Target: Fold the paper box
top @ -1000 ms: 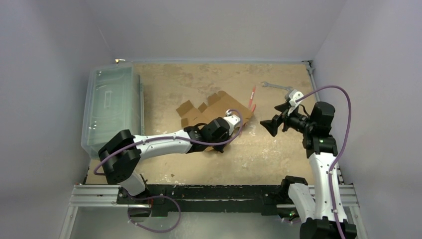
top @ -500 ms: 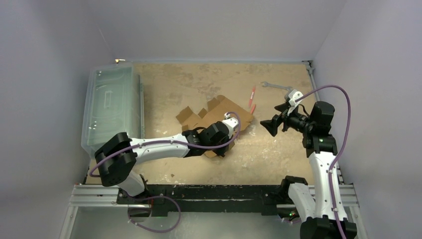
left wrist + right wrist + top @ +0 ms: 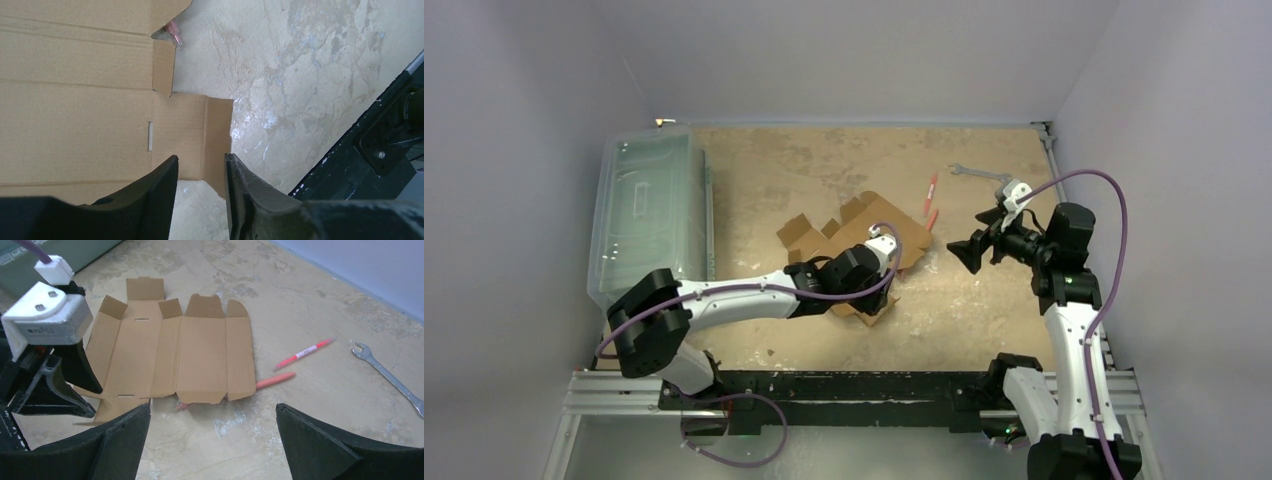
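1. Counted: one paper box [image 3: 200, 355], two pens, one wrench [image 3: 385, 372], one clear plastic bin [image 3: 649, 215], two arms.
2. Paper box: unfolded, an open die-cut sheet of brown corrugated cardboard lying near the middle of the bench [image 3: 984, 310], flaps and tabs spread out. Placed between the bin on the left and the pens on the right.
3. Pens: a slim red one with a white label [image 3: 304, 353], lying apart from the box; a thicker salmon-coloured one [image 3: 275, 379], nearer, one end tucked under the box's corner.
4. Wrench: flat on the bench, beyond the pens, toward the far right corner.
5. Bin: lidded, set along the left edge of the bench, well apart from the box.
6. Left arm: stretched low across the bench from its base at the near left, wrist over the near edge of the box.
7. Left end effector [image 3: 201, 160]: pointing down at a small tab on the sheet's edge, fingers parted by a narrow gap, the tab visible through that gap, nothing pinched.
8. Right arm: rising upright from its base at the near right, elbow high, forearm bent toward the left.
9. Right end effector [image 3: 212, 410]: spread wide, empty, held above the bench and aimed at the box from the right, apart from it.
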Action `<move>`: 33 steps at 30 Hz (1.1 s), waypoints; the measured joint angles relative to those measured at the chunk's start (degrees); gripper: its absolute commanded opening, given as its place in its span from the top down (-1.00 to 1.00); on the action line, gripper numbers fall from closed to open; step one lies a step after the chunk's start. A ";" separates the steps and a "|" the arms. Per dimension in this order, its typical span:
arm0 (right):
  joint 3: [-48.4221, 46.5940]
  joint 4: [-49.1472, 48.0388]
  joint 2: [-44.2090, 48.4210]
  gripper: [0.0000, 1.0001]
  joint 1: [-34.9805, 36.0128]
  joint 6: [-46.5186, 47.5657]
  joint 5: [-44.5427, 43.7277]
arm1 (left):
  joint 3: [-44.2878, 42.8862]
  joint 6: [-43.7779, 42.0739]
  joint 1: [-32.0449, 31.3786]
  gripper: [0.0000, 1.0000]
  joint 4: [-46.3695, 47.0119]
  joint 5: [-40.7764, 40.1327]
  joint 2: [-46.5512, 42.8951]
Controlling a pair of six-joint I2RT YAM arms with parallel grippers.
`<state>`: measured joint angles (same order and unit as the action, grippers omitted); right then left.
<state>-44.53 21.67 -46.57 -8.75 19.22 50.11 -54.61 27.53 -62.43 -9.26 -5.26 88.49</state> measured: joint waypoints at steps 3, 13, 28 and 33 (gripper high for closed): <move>0.00 0.02 -0.11 -0.98 0.00 0.04 -0.09 | 0.15 -0.04 0.00 0.01 -0.11 -0.76 -1.90; 0.15 0.02 -0.81 -0.98 0.00 0.33 -0.11 | 4.00 -1.44 1.11 -0.34 4.17 -3.67 -11.50; 0.46 -0.04 -1.42 -0.98 0.00 -0.07 -0.68 | -5.53 -20.94 5.73 -0.23 18.47 1.95 13.11; 0.48 -0.28 -1.42 -0.98 0.00 -0.48 -0.68 | -8.92 -22.88 4.96 -0.15 20.09 -0.15 17.79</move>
<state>-44.05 21.39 -47.99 -8.75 18.74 49.43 -63.53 4.64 -57.47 10.83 -5.41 106.28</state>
